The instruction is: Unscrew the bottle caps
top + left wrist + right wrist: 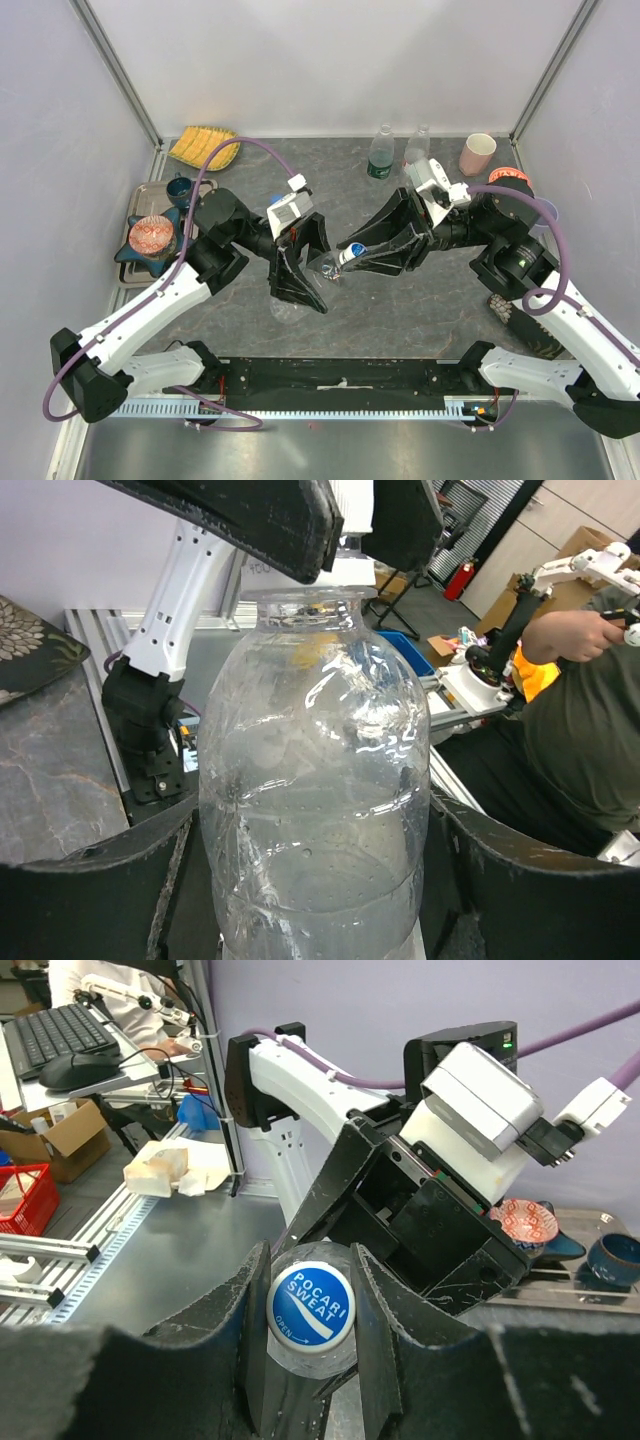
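The left gripper (303, 278) is clamped around the body of a clear bottle (315, 810). The bottle is held roughly upright, tilted, between the two grippers, with its neck toward the right gripper (311, 1260). That gripper's fingers are closed on the white-and-blue cap (311, 1307), one on each side. Whether the cap is threaded on the neck is hard to tell, as the fingers hide the join. A green-labelled bottle (380, 155) and a second clear bottle (417, 147) stand well beyond the right gripper, near a pink cup (478, 153).
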